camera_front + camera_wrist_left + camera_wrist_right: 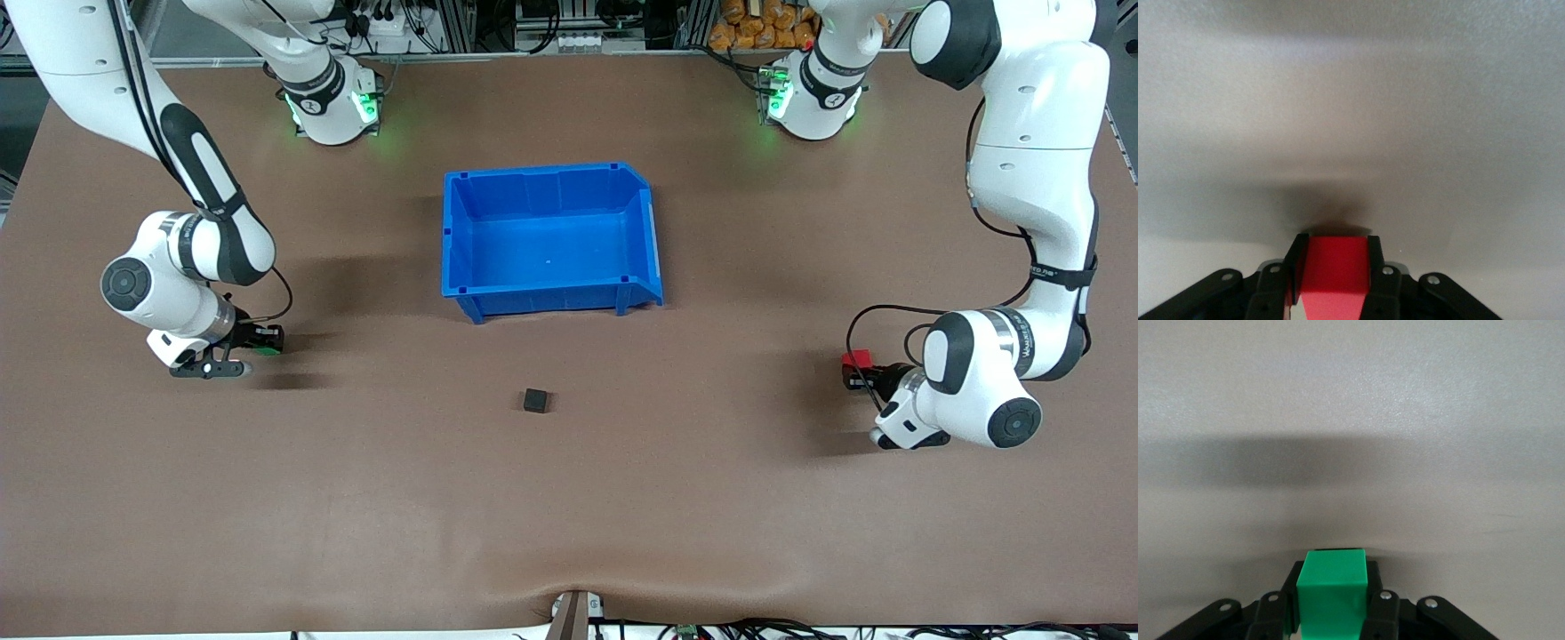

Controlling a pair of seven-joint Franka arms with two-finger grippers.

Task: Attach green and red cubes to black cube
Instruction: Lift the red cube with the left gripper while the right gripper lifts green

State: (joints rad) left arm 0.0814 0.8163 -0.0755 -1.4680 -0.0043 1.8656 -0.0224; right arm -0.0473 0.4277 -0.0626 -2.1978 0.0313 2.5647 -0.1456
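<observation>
Black cube (pixel 535 401): one item, matte, lying alone on the brown table (pixel 569 516) near its middle, nearer to the front camera than the blue bin (pixel 548 293), at about 6 o'clock from that bin; nothing touches it. Green cube (pixel 1333 593): one item, pinched between the two fingers of the right gripper (pixel 258 341), low over the table toward the right arm's end, at about 9 o'clock from the black cube and well apart from it. Red cube (pixel 1336 275): one item, pinched between the two fingers of the left gripper (pixel 861 370), low over the table toward the left arm's end, at about 3 o'clock from the black cube, likewise well apart. Blue bin: one item, open-topped, nothing seen inside. Handling, as judged: all three cubes look small, rigid and light, with flat smooth faces and sharp edges; each coloured cube is held on two opposing side faces, leaving its forward face free to meet a side face of the black cube. The loose black cube will probably slide if pushed from one side only, so pressing from both sides together seems wiser. Markings: none legible on cubes or bin; small lettering on the left arm's forearm band is too fine to read.
</observation>
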